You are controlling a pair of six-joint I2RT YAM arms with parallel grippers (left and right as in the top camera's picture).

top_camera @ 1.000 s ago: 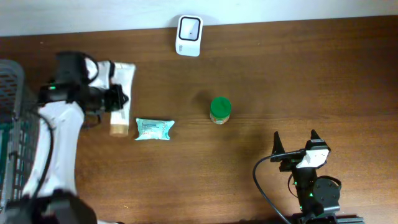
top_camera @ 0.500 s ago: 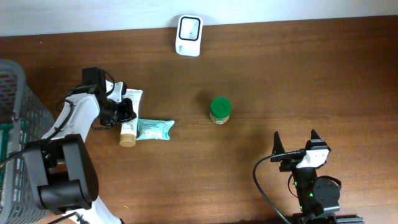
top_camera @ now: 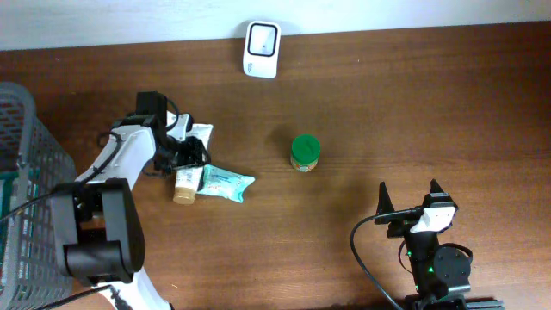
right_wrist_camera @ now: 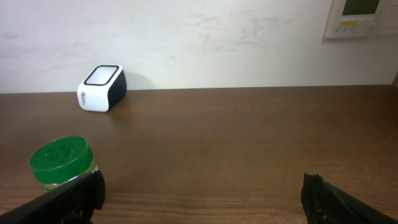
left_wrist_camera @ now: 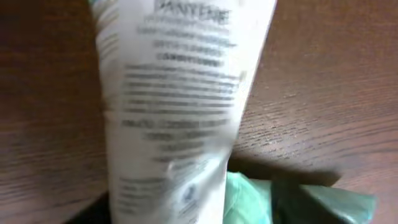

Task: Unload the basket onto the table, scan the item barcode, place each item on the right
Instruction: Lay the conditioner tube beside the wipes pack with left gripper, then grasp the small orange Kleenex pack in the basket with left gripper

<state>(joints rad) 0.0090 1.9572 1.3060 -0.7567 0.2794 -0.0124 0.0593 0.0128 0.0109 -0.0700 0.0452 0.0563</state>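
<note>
- Your left gripper (top_camera: 184,152) sits over the white tube (left_wrist_camera: 180,106); you cannot tell from these views whether it is clamped on it or slack.
- Tube lies on the table's left side, its tan cap against the teal packet (top_camera: 228,183), well apart from the scanner (top_camera: 261,49).
- Risk: a loose hold could let the tube slip on lifting, or drag the packet along.
- Your right gripper (top_camera: 409,191) is spread wide and empty.

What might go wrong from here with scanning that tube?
The tube lies against the teal packet, so a grasp there may drag the packet along. The left wrist view is blurred, so no barcode can be made out; the tube might reach the scanner facing the wrong way.
</note>
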